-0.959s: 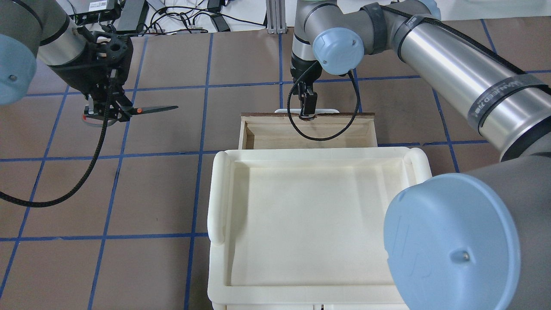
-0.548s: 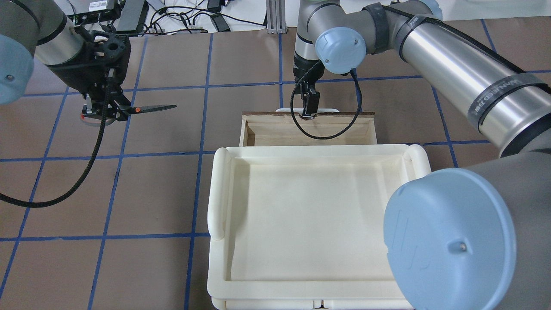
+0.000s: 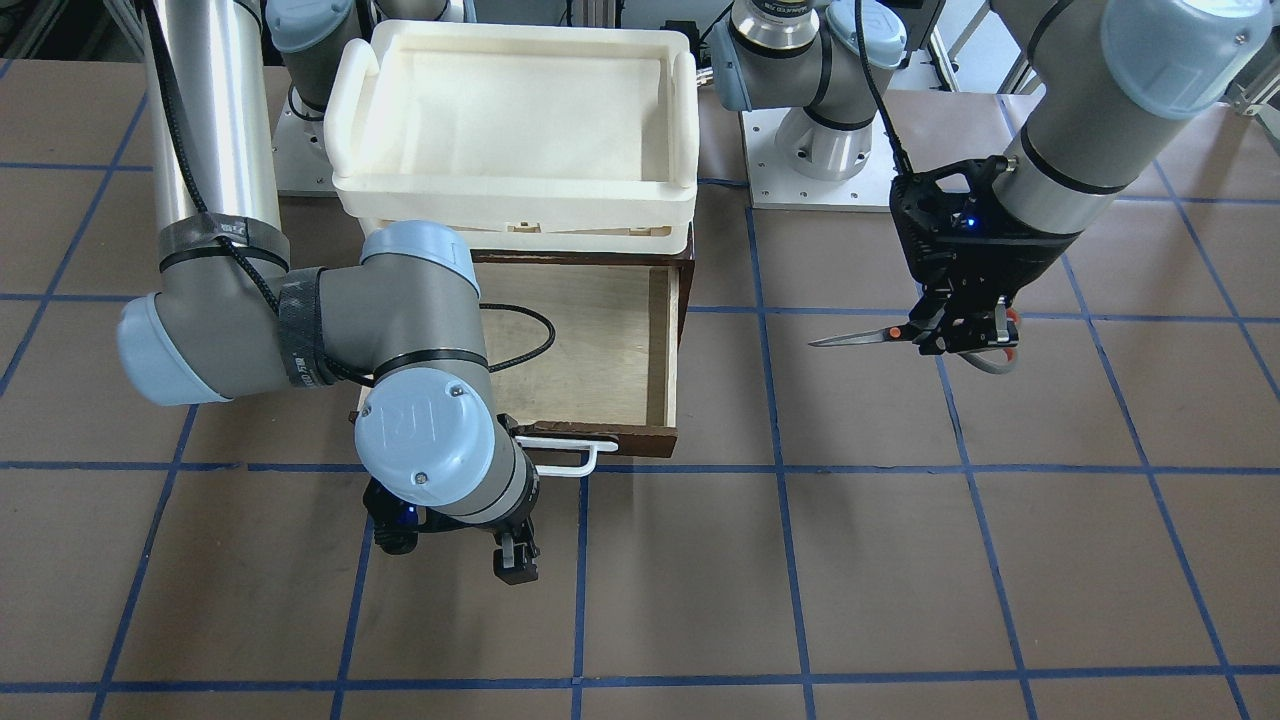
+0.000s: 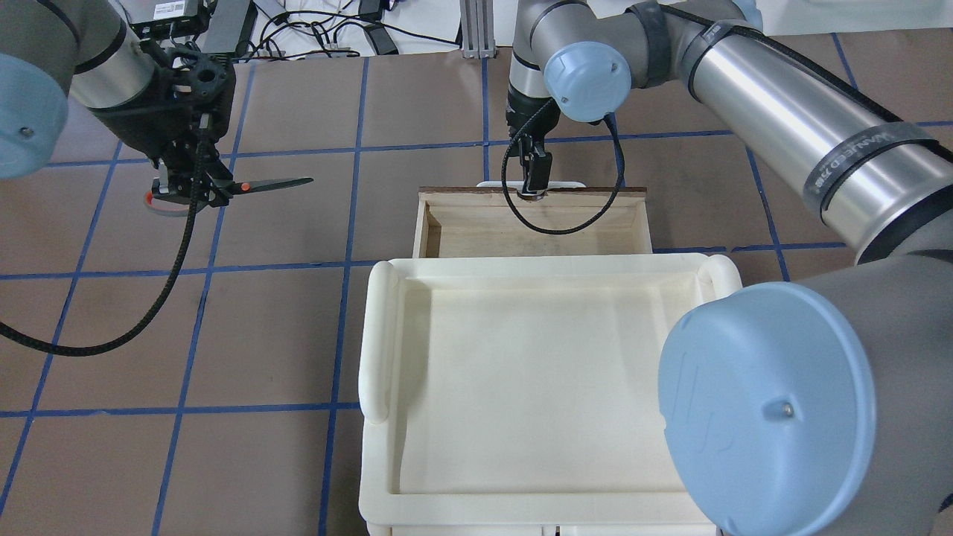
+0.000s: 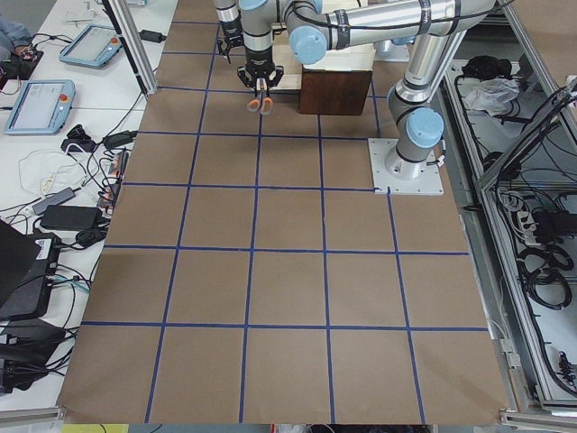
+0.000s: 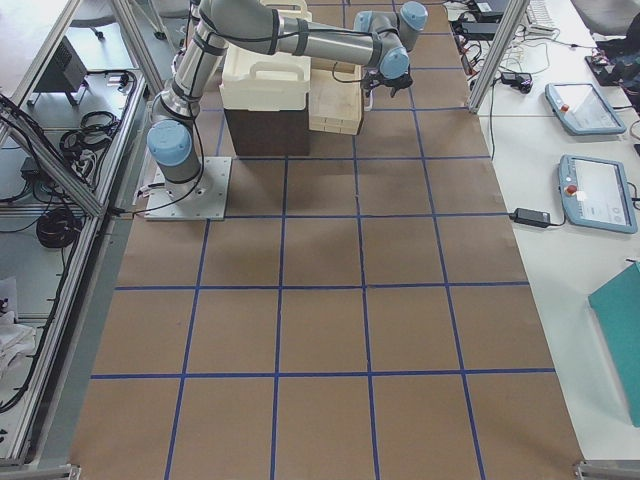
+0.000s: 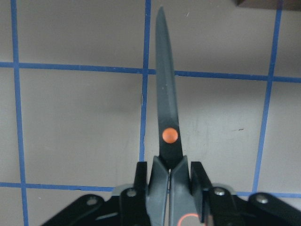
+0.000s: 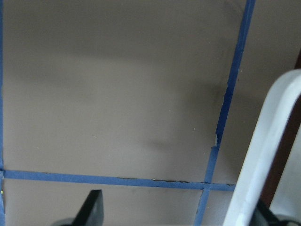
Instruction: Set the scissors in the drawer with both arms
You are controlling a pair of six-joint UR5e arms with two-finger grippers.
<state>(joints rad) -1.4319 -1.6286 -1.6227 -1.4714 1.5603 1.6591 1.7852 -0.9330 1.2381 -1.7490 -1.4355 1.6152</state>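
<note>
Overhead opposite front view, sharing drawer (image 4: 461, 231), end views far, wrist views close

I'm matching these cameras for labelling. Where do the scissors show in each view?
Exterior front-facing: scissors right of centre, blades pointing left.
Overhead exterior: upper left, blades pointing right.
Exterior left: top centre, only the orange handles are clear.
Exterior right: cannot make them out.
Left wrist: centre, blades pointing up.
Right wrist: not in it.
Shared landmark: the open drawer, toward which the blade tips point.

Robotics lab, teach pendants (image 6: 597, 190), cable tangles (image 5: 541, 262), blue-taped grid table (image 5: 288, 271).
</note>
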